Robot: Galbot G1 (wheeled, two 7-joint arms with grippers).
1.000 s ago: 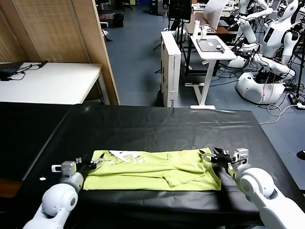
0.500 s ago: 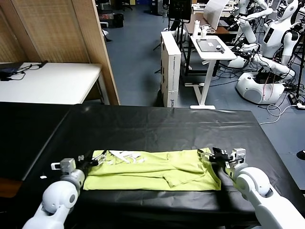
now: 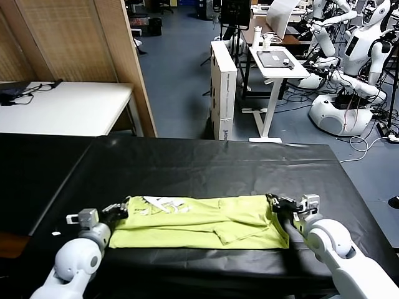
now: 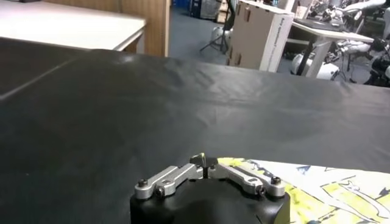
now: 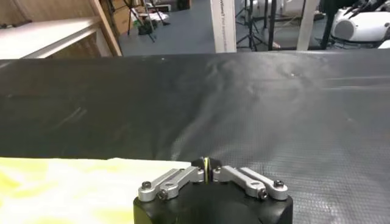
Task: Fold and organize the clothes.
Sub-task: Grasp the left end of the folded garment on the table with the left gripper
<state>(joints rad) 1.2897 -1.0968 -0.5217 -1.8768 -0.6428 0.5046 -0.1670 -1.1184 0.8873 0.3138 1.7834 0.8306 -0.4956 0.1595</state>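
Observation:
The clothes are one lime yellow-green T-shirt (image 3: pixel 199 223), lying as a long flat band across the black table (image 3: pixel 187 168), with white print (image 3: pixel 163 204) near its left end. My left gripper (image 3: pixel 123 207) is at the shirt's far left corner, shut, with a sliver of green fabric pinched between its tips (image 4: pixel 204 161). My right gripper (image 3: pixel 272 200) is at the far right corner, shut on a thin edge of the same fabric (image 5: pixel 206 163). The shirt (image 4: pixel 329 192) spreads out beside the left jaws, and it (image 5: pixel 73 182) lies pale beside the right ones.
Black cloth covers the table out to its edges. Beyond it stand a white desk (image 3: pixel 62 106), a wooden partition (image 3: pixel 124 62), a tall cardboard box (image 3: pixel 223 87), a small white stand (image 3: pixel 277 62) and other robots (image 3: pixel 349 75).
Both grippers have gone from open to shut, closing on the shirt's two far corners. The shirt itself still lies flat.

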